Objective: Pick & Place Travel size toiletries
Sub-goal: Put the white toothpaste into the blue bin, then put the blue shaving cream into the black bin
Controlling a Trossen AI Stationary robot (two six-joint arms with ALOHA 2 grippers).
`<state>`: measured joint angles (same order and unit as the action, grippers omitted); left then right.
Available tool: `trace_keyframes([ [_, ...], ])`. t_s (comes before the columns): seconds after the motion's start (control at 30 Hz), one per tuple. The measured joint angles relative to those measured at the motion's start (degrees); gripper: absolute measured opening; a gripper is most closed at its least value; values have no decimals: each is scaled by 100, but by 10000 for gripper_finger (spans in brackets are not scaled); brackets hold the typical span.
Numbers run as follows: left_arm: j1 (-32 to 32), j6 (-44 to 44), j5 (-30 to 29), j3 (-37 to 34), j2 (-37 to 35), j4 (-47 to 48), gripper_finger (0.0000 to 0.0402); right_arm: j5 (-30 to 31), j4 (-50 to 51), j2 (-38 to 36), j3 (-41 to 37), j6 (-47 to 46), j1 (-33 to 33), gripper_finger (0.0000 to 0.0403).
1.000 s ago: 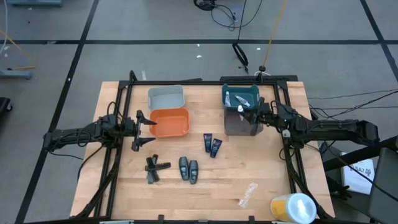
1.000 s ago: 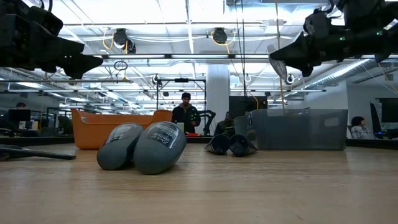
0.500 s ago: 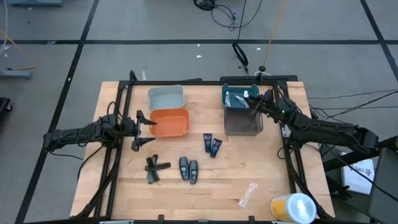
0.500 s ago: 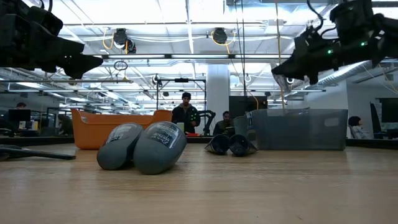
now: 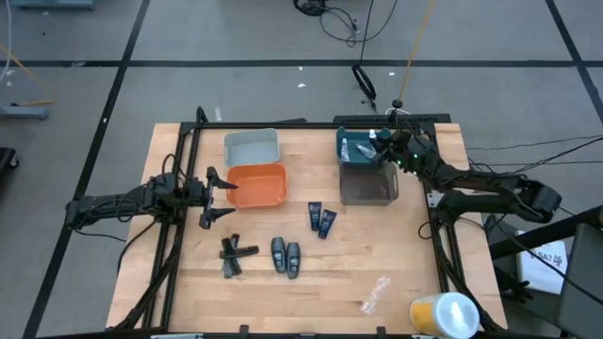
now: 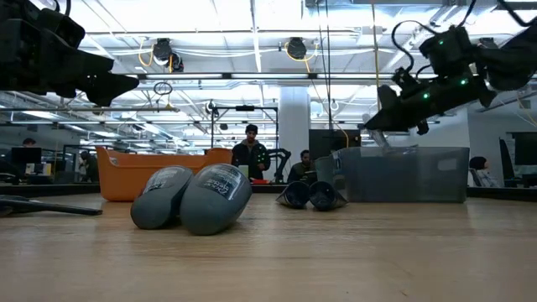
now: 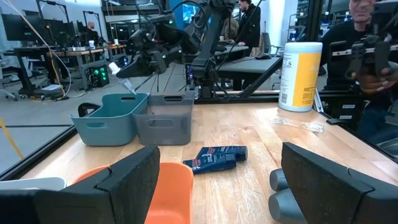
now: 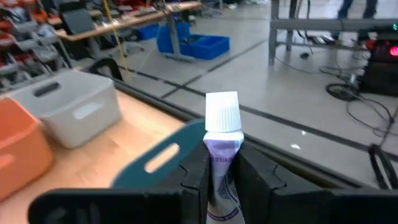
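The right pincer [image 5: 384, 143], pinching a silvery-white capped tube [image 8: 222, 158], has been carried over the teal plastic bin [image 5: 353, 141], likely for release there.

On the wooden counter [image 5: 405, 254], the light grey plastic bin [image 5: 252, 147] stands behind the orange plastic bin [image 5: 257, 185], on the left half. On the right half, the teal plastic bin [image 5: 350, 138] stands behind the dark grey plastic bin [image 5: 366, 185]. Between the two pairs and nearer the front lie the two dark blue tubes [image 5: 320, 218], side by side.
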<state>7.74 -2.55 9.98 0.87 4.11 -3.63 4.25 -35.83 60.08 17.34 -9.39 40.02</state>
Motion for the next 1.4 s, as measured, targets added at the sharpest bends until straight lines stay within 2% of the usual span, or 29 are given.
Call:
trace_keyframes([
  [0.3,1,0,0,-1,-1,0,328,0,-83,596,37,0,132,52],
  [0.57,1,0,0,-1,-1,-1,328,12,-189,683,40,2,132,57],
  [0.9,1,0,0,-1,-1,1,328,-15,-250,683,40,2,112,104],
  [1.13,-1,0,0,-1,1,1,328,-454,-322,650,40,-80,43,142],
  [1.4,1,0,0,-1,1,1,328,-630,-432,631,42,73,-528,152],
])
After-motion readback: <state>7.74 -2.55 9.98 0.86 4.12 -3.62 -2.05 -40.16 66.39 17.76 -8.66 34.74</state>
